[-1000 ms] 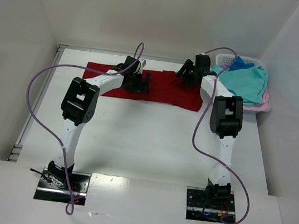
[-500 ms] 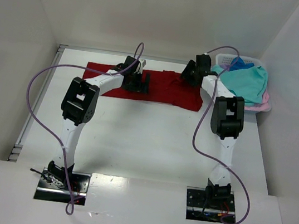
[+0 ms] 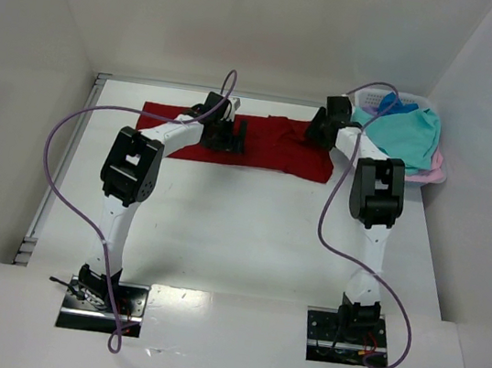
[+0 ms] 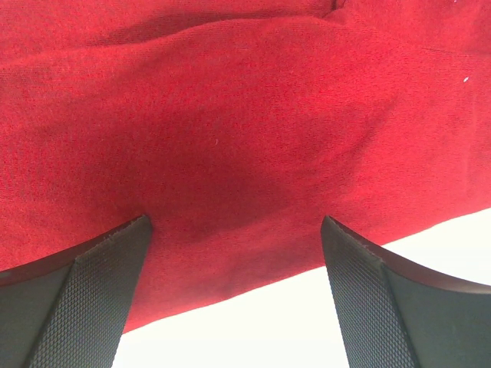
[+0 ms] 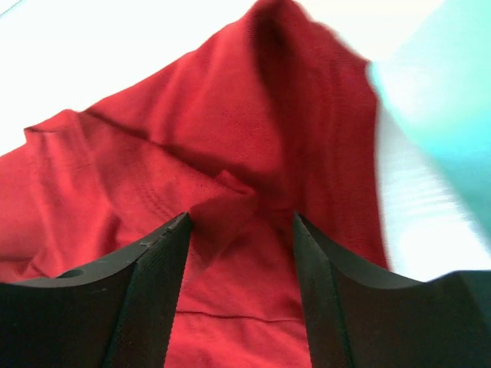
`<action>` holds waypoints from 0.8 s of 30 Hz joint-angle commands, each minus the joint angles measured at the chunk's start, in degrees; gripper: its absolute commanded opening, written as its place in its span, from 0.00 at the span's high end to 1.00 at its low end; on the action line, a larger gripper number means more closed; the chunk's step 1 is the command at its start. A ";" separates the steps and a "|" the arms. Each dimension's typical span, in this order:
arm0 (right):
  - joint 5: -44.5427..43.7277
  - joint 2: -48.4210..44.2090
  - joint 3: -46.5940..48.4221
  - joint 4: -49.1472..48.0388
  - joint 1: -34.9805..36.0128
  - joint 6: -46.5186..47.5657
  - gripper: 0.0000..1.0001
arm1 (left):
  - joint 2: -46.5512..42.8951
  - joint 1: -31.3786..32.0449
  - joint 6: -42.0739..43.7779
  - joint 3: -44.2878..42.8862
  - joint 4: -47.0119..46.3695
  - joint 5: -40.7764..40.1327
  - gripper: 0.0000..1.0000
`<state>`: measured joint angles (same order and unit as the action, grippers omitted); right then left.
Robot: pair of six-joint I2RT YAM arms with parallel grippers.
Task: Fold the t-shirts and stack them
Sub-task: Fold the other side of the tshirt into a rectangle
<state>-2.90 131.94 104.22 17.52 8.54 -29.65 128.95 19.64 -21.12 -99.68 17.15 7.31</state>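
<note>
The white table carries a dark red t-shirt and a basket.

no readable text, no labels, no brand marks, no numbers, no signs, in the top view or either wrist view

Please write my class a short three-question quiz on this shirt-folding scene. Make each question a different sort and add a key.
1. True or false: the left gripper is shut on the red t-shirt.
2. Where does the teal t-shirt lie? A) spread beside the left arm's base; B) draped over the laundry basket; C) under the red t-shirt.
3. Fill in: by the robot's own sides, the right gripper is at the ___ end of the red t-shirt.

Key: 1 false, its jaws stand wide apart above the cloth; 2 B; 3 right.
</note>
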 commanded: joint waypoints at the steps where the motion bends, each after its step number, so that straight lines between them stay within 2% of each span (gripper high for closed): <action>1: -1.51 0.34 -1.04 -0.64 -1.68 1.17 0.39 | 2.89 -0.39 0.73 -0.34 1.13 0.51 0.01; 9: 0.35 -5.89 -3.85 -1.87 -2.91 0.12 0.39 | 2.89 -0.39 0.73 -0.34 1.13 0.51 0.01; 17: 10.18 -14.95 -9.21 -8.46 -2.39 -0.41 0.38 | 2.36 -0.39 0.73 -0.34 1.13 0.51 0.01; 21: 15.11 -15.66 -9.22 -10.14 -0.98 0.11 0.46 | 2.36 -0.39 0.73 -0.34 0.61 0.51 0.01; 24: 17.13 -13.12 -7.98 -10.14 -0.36 -0.49 0.60 | 2.36 -0.39 0.73 -0.34 0.61 0.51 0.01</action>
<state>10.02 119.09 95.31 9.78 6.68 -30.04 128.95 19.64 -21.10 -99.68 17.08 7.31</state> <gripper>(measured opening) 0.430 0.991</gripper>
